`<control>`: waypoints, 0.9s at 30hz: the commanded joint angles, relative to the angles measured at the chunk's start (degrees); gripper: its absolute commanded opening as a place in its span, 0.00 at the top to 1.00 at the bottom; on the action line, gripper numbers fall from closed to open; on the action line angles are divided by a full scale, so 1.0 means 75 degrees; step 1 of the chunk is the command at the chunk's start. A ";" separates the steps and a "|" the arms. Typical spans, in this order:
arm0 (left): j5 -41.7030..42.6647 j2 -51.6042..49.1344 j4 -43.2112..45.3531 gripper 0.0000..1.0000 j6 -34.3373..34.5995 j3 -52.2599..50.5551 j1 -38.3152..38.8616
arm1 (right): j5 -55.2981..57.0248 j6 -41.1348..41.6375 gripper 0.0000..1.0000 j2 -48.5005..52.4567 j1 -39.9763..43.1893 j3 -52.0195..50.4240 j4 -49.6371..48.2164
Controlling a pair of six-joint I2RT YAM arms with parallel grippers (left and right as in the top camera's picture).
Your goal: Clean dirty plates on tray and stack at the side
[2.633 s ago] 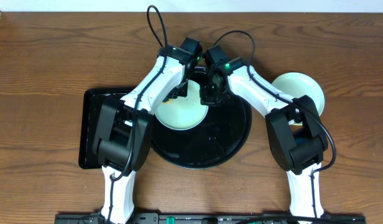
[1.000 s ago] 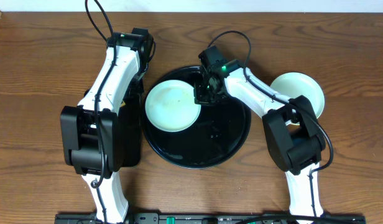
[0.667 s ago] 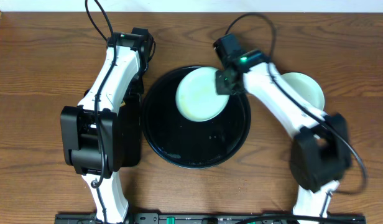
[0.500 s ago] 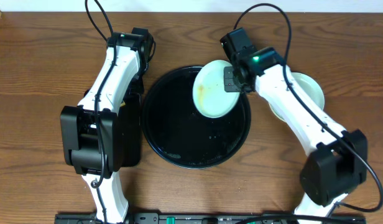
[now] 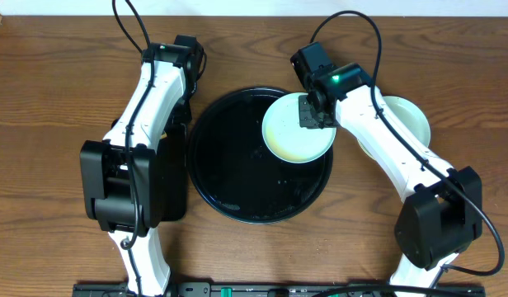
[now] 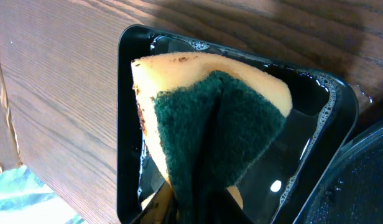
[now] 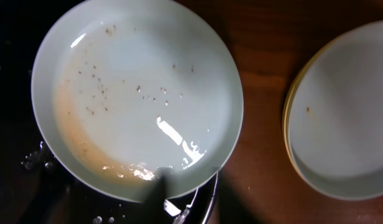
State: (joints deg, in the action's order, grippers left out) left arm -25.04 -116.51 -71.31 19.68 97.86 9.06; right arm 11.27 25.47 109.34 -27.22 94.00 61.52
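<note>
The pale blue round plate [image 5: 295, 132], brown-smeared along one side, has its rim between the opening jaws of the right gripper [image 5: 313, 113]. It overhangs the edge of the round glossy black tray [image 5: 237, 181] nearest the stack of two plates [image 5: 406, 120] on the wooden counter [image 5: 56, 99]. The left gripper [image 6: 198, 208] has its jaws clamped on a yellow sponge with a green scouring face [image 6: 210, 118] above the rectangular black tray [image 6: 124, 93].

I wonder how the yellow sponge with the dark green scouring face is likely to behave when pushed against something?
Probably soft: the yellow sponge with the dark green scouring face creases where the left claw pinches it. Likely soaked and heavier, given the bubbly water in the rectangular black tray beneath.
</note>
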 commanded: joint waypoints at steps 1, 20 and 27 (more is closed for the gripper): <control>-0.0149 0.0087 0.0012 0.83 0.0134 0.0125 -0.0020 | -0.0047 0.0600 0.41 0.0221 0.0085 -0.0265 0.0061; -0.0149 0.0087 0.0085 0.75 0.0134 0.0125 -0.0020 | -0.1023 0.1052 0.36 0.0440 0.1119 -0.1865 -0.1070; -0.0146 0.0087 0.0085 0.75 0.0134 0.0125 -0.0020 | -0.1189 0.0909 0.38 0.0440 0.1119 -0.1886 -0.1582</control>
State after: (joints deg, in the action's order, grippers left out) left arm -25.08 -116.51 -70.48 19.92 97.86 9.06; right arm 3.92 32.56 112.25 -18.59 80.16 51.24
